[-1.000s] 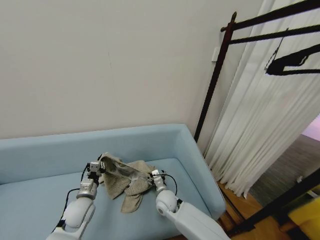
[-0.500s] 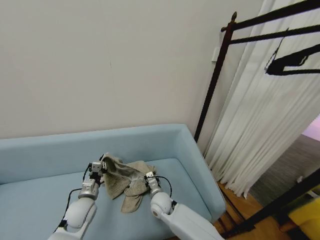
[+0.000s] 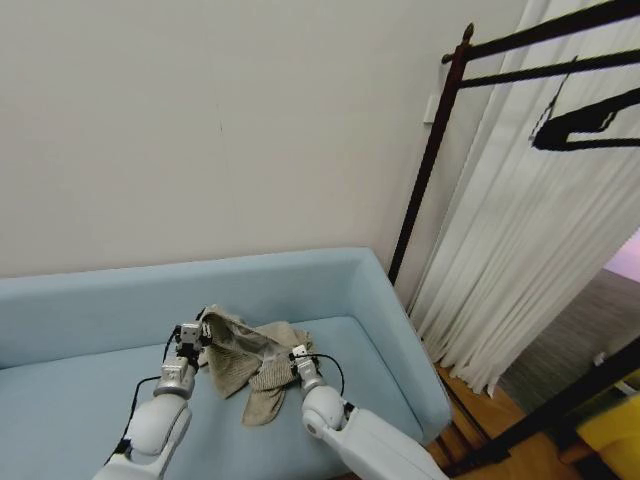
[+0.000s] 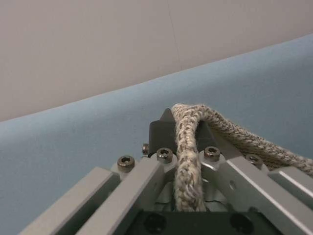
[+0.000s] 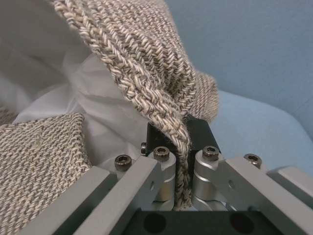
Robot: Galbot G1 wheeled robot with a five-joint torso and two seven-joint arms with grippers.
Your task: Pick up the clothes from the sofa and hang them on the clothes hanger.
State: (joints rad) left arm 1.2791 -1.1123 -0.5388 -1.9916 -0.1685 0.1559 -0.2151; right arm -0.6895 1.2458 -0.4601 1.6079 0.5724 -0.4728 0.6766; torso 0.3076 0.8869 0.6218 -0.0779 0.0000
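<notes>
Knit garment [image 3: 245, 370] is getting pinched at two spots. Your left gripper [image 4: 183, 134] is clamping its jaws on a rolled cord of the beige hem. Your right gripper [image 5: 180, 132] is squeezing a folded knit edge the same way, and both sets of jaws are biting down on fabric in the wrist views. White lining [image 5: 73, 93] is showing inside the knit beside the right jaws, so you're likely holding an opening edge rather than a random fold. Two grips apart on one edge are making sense: you're spreading the piece so it can go over a hanger without bunching.

Moving outward, most of the garment is lying slumped on the seat of the light blue sofa [image 3: 90, 300]. It's lying near the backrest, between the two grippers, with a tail drooping toward the front. By my read you're sitting at the grasp stage, early in the task, with the bulk not yet lifted.

Dark clothes rack [image 3: 427, 160] is standing past the sofa's right end, by the white curtain [image 3: 520, 270]. A black hanger [image 3: 590, 122] is hanging up high to the right of it, well apart from the garment. So you're looking at a lift plus a turn or drive rightward. Loose knit could be slipping from either pinch, or snagging.
</notes>
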